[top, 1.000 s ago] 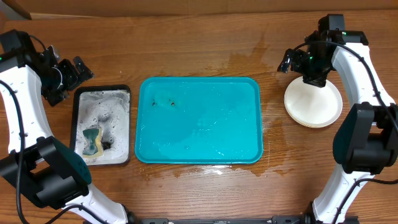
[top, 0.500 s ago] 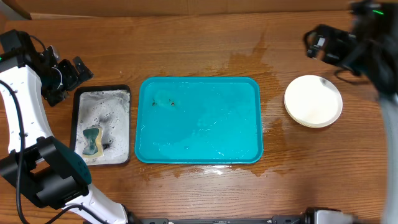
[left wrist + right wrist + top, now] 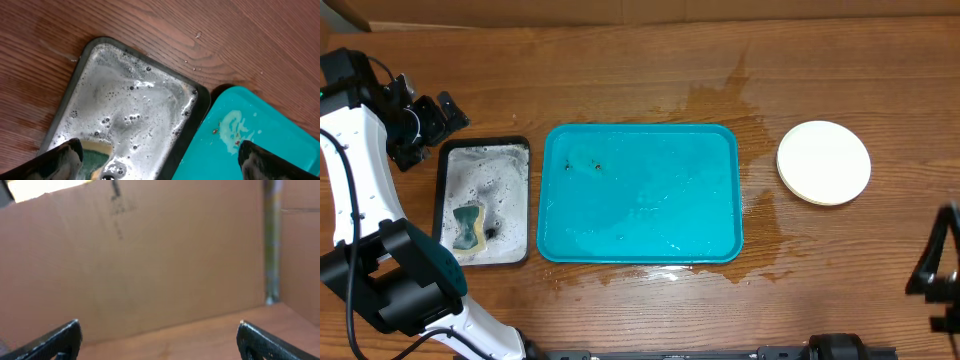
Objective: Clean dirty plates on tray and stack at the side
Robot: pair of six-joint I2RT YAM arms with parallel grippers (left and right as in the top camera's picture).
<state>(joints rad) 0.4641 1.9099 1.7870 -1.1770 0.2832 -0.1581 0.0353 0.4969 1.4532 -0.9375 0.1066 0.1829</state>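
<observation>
Left claw spread wide, empty, just beyond black tray's far corner; right claw spread too, facing cardboard. Plates stacked on table, well right of wet tray.

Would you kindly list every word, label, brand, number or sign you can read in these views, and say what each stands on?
No readable text anywhere.
A dark mark on the cardboard wall, right wrist view: too blurred to read.
On the turquoise tray, black tray, sponge and white plate: no print visible.
</observation>
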